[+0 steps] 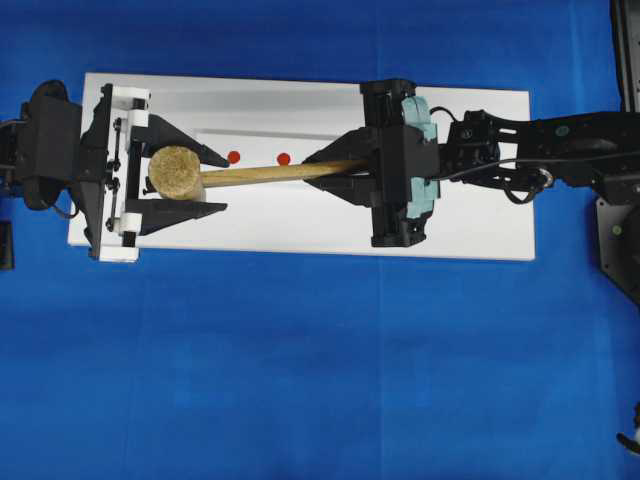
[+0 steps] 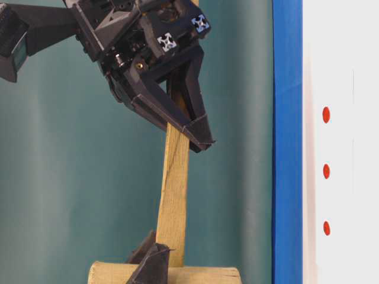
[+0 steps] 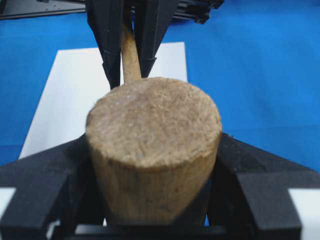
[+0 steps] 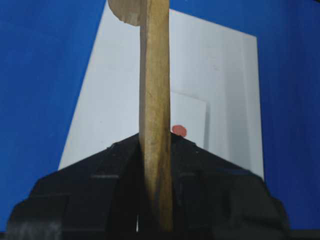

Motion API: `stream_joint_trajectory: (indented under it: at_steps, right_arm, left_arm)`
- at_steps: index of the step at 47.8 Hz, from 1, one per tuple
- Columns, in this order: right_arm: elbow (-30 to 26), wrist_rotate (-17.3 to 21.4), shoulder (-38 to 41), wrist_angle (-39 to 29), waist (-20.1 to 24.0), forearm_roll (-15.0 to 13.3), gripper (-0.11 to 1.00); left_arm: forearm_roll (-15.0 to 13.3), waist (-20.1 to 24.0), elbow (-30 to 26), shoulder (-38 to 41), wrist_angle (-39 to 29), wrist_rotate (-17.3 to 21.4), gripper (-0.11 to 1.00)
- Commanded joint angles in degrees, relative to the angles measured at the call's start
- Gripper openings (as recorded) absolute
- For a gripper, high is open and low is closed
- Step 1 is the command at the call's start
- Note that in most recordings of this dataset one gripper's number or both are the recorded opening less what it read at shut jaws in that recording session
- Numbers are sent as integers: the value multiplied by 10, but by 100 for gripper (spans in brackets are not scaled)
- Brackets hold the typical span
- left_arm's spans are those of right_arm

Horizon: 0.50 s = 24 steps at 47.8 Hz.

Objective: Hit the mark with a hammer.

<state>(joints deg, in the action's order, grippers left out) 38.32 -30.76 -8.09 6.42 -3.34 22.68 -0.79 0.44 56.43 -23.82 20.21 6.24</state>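
The hammer is a light wooden mallet held above the white board (image 1: 450, 200). Its thick head (image 1: 177, 172) sits between the fingers of my left gripper (image 1: 224, 184), which presses on both sides of it. In the left wrist view the head (image 3: 152, 135) fills the space between that gripper's black fingers (image 3: 250, 172). The long handle (image 1: 265, 174) runs right into my right gripper (image 1: 320, 172), which is shut on it. The right wrist view shows the handle (image 4: 155, 100) clamped in my right gripper (image 4: 156, 145). Two red marks (image 1: 233, 157) (image 1: 283, 158) show on the board just beyond the handle. One mark (image 4: 179, 130) peeks beside the right gripper.
The board lies on a blue cloth (image 1: 300, 380). In the table-level view three red marks (image 2: 325, 171) line up along the board, and the handle (image 2: 173, 195) rises from the head (image 2: 195, 275) to the right gripper (image 2: 198, 137). Black arm bases stand at the far left and right.
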Motion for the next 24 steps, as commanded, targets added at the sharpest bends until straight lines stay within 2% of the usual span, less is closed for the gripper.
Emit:
stream_joint_trajectory:
  at_steps: [1,14,16,20,24]
  right_arm:
    - [-15,4,-6,4,-4,2,2]
    - [-14,19,-6,4,-4,2,2]
    - [-14,25,-6,4,-4,2,2]
    - [-14,32,-6,4,-3,2,2]
    - [-13,38,-7,-3,-2,2,2]
  left_arm:
    - [-1,-3,-16,-4,7,-3,44]
    - [-1,-2,-15,-4,8,-3,44]
    - [-1,-2,-15,-4,8,-3,52]
    - [-1,0,-14,-6,8,-3,77]
    - [-1,3,-13,-7,8,-3,91]
